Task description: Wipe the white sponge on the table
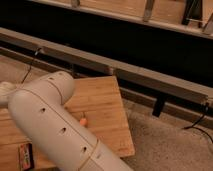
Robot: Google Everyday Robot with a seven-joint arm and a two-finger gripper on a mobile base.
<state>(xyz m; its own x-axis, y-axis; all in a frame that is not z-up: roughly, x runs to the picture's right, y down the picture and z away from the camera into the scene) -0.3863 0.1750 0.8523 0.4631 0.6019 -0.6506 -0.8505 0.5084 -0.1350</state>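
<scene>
Because the big white round robot arm (pixel 55 125) with small dark holes fills the lower left of the view, the gripper is hidden behind it, and I cannot tell how it is set. The large light-brown wooden table (pixel 107 107) lies flat under the arm, near the middle. A small orange thing (pixel 83 121) peeks out on the table, right at the arm's edge. A small dark red and black packet (pixel 25 154) lies on the table at the lower left. Behind the table runs a long grey metal rail (pixel 125 70).
</scene>
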